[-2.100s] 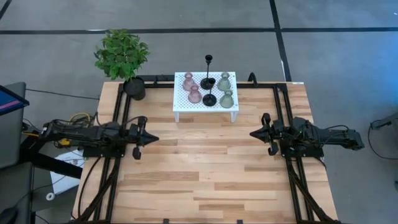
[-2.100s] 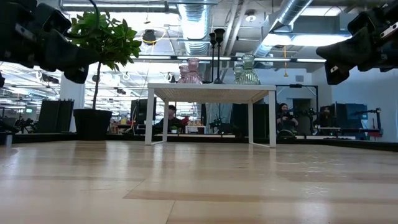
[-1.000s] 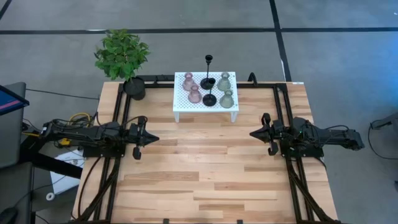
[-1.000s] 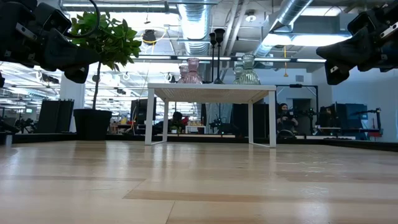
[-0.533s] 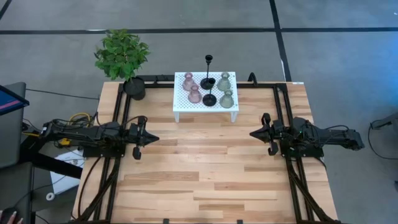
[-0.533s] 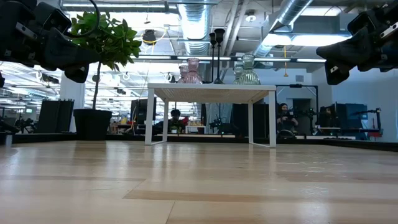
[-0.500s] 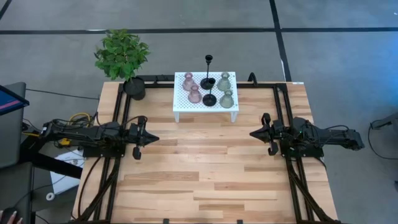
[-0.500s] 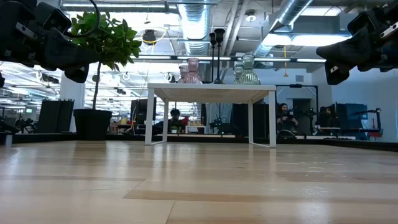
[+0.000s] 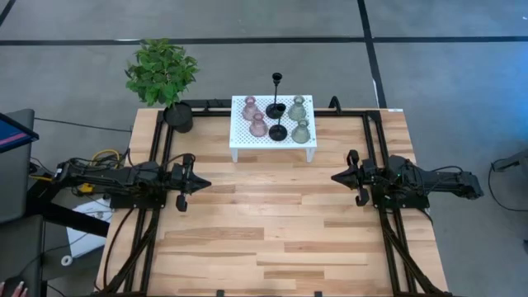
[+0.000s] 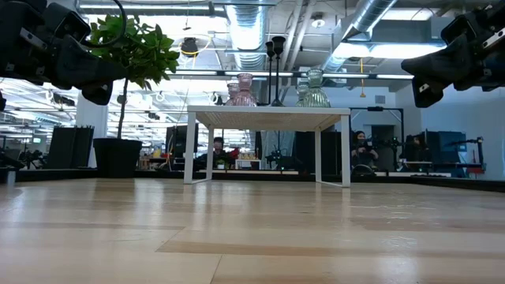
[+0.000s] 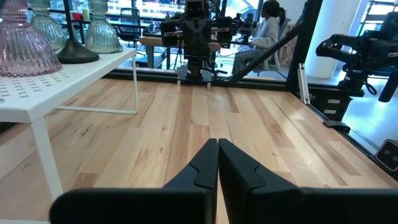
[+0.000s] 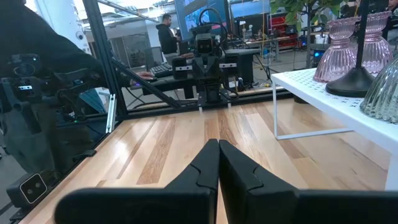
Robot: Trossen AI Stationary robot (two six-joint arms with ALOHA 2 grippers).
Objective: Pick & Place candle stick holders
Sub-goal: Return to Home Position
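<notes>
**both arms parked, all goods on the shelf.** the left gripper (image 9: 203, 185) and right gripper (image 9: 335, 176) hang above bare boards, tips facing each other across the table's middle. each has its two fingers pressed together with nothing between them, which suits a resting pose rather than a reach.

the six candle stick holders stand on the white shelf (image 9: 241, 136). it is well apart from both grippers and off to one side of the line joining their tips, toward the table's far edge.
- nearer the left gripper: two pink holders (image 9: 249, 107).
- nearer the right gripper: two green holders (image 9: 297, 108).
- between the pairs: two black holders (image 9: 278, 132), one by the shelf's back rim, one closer to the grippers.

grouping by colour in three rows appears to be the intended layout; judged so, the placing looks complete.

**surface:** a pale wooden table (image 9: 272, 239) with dark rails (image 9: 388, 247) along its sides. a potted plant (image 9: 162, 70) stands past the shelf on the left gripper's side.

**room:** a grey floor (image 9: 429, 74) crossed by dark lines, with workstations and seated people (image 11: 268, 25) behind.
</notes>
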